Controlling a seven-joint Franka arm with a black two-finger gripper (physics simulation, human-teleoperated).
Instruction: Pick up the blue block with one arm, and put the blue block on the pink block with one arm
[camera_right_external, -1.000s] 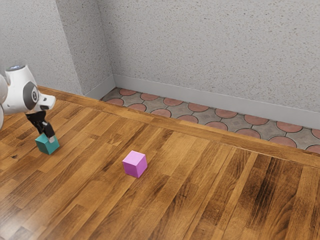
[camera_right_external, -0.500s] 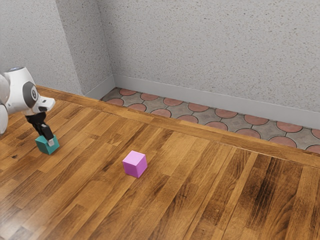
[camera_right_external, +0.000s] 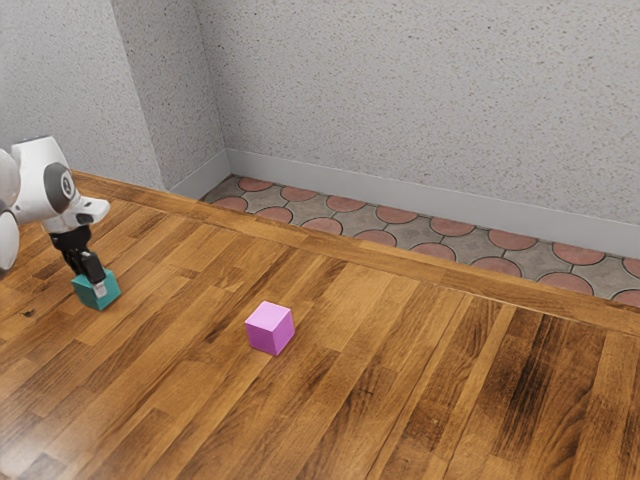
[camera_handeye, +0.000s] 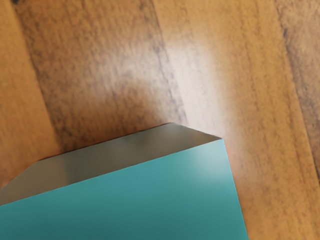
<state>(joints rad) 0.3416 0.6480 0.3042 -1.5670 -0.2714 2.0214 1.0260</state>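
Grey speckled walls and a strip of tiles are seen behind a wood top. Over the last second the gripper has been lowered a little at the exterior view's left, onto the blue block, which has been left where it stood, flat on the wood. The pink block has not been shifted either; it stands well apart, toward the exterior view's right. From this it is judged that the approach is nearly ended and the grasp is in hand, with no lift yet made.

The gripper's black tips are seen down at the block's upper part, but whether they are spread or pressed on it cannot be told. In the wrist view the block's teal face is shown just under the hand, so the hand is judged to be set over it.
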